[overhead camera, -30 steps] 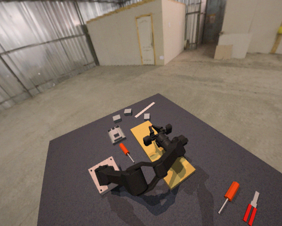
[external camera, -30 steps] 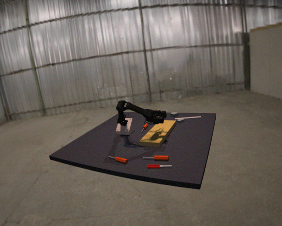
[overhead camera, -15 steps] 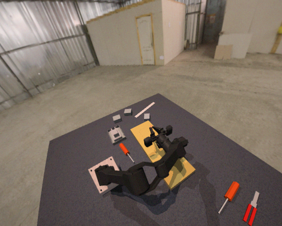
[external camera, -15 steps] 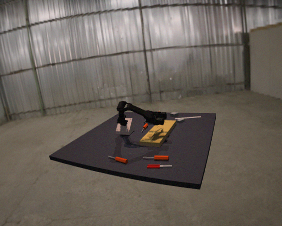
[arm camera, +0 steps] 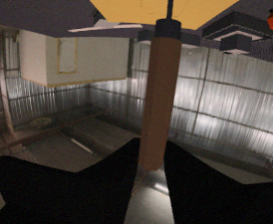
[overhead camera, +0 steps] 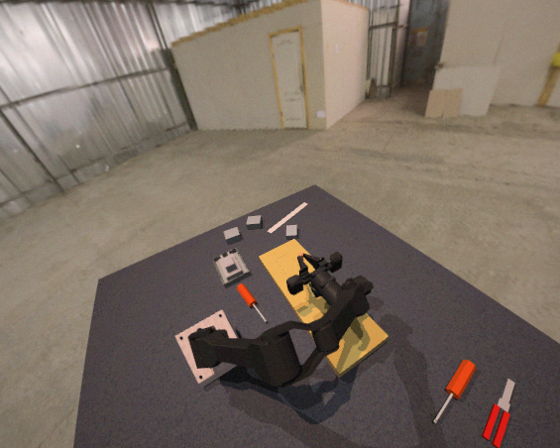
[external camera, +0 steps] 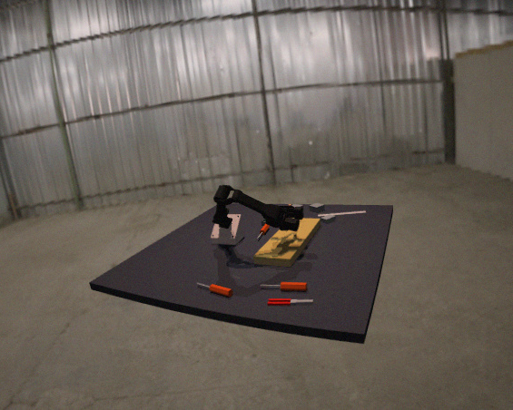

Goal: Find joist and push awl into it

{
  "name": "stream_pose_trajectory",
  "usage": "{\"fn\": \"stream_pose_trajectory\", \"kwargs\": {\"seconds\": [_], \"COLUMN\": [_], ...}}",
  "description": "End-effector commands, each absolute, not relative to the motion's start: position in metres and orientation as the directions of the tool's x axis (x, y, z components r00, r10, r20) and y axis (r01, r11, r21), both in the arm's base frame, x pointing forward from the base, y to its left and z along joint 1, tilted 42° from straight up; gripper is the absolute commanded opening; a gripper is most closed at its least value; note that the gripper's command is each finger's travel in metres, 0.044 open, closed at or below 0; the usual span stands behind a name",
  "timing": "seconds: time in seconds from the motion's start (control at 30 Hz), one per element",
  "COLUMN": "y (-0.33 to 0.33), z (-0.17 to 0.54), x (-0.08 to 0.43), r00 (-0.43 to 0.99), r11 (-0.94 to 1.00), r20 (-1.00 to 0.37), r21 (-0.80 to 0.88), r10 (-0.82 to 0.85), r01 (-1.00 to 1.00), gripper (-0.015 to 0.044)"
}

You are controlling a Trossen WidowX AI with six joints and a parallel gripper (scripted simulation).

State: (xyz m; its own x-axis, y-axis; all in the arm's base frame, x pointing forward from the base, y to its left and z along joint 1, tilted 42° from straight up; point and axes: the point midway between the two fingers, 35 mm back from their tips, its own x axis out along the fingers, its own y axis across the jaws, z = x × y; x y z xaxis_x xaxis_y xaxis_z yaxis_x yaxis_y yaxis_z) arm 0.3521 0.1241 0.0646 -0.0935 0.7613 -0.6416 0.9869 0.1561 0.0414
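My gripper [overhead camera: 304, 258] [arm camera: 151, 144] is shut on the awl [arm camera: 160, 99], around the end of its brown handle. The fingers are above the far part of the yellow panel [overhead camera: 370, 333] [external camera: 310, 227] [arm camera: 122, 9]. In the wrist view the awl's dark shaft runs toward the panel; its tip is out of view, so I cannot tell whether it touches. A grey tray [overhead camera: 236, 280] lies left of the panel in the top view, with a dark-sided block, apparently the stud finder [overhead camera: 232, 268] [arm camera: 236, 43], in it.
An orange-handled screwdriver [overhead camera: 246, 295] [external camera: 264, 229] lies between tray and arm base. More screwdrivers [overhead camera: 462, 379] [external camera: 221, 290] [external camera: 293, 287] and red pliers [overhead camera: 489, 421] [external camera: 280, 301] lie near the table's near edge. Grey blocks [overhead camera: 232, 235] [overhead camera: 254, 222] [overhead camera: 291, 231] and a white strip [overhead camera: 288, 217] [external camera: 341, 213] lie beyond the panel.
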Motion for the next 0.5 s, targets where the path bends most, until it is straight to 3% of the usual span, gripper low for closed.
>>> {"fn": "stream_pose_trajectory", "kwargs": {"seconds": [0.0,0.47], "y": [0.123,0.112], "z": [0.063,0.050], "x": [0.352,0.354], "r00": [-0.097,-0.097], "r11": [0.163,0.163], "r20": [-0.639,-0.639], "r21": [0.046,0.046], "r10": [0.763,0.763], "r01": [0.985,0.986], "gripper": [0.0000,0.0000]}}
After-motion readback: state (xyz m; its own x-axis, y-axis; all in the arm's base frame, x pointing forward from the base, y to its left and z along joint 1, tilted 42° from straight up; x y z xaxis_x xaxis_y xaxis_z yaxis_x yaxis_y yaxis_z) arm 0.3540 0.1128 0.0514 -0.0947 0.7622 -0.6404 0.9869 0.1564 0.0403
